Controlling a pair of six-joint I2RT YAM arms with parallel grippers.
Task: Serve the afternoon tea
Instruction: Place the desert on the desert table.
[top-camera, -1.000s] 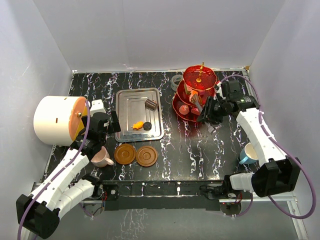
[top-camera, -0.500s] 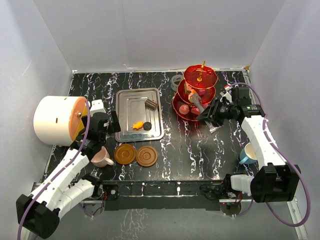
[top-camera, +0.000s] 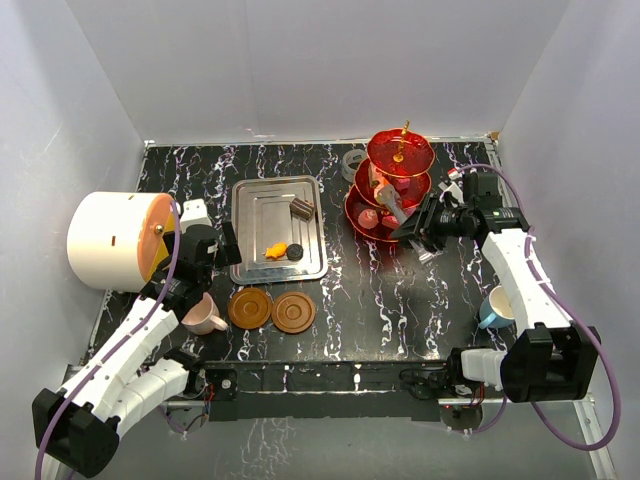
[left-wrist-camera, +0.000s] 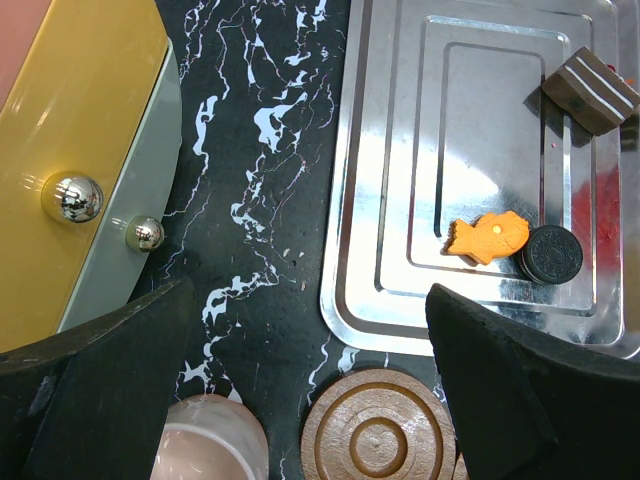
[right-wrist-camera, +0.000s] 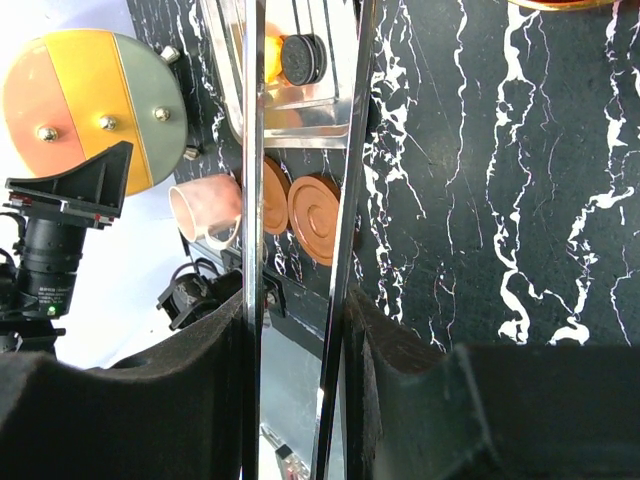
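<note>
Black white-veined table (top-camera: 400, 290). Steel tray (top-camera: 262, 205) near centre. White drum (top-camera: 105, 240) 9 o'clock. Red three-tier stand (top-camera: 380, 155) 1 o'clock. Two brown saucers (top-camera: 250, 307) (top-camera: 294, 313) 7. Pink cup (top-camera: 203, 316) 8. Blue cup (top-camera: 495, 308) 4.

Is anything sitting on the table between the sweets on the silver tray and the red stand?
Nothing visible. Bare tabletop lies between the sweets on the tray and the stand; the right gripper holds tongs over the stand's right side.

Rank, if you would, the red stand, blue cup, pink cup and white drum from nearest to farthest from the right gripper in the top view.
1. Red stand, right beside the right gripper, just left of and beyond it.
2. Blue cup, at the near right edge.
3. Pink cup, near left, by the left arm.
4. White drum, far left.
</note>
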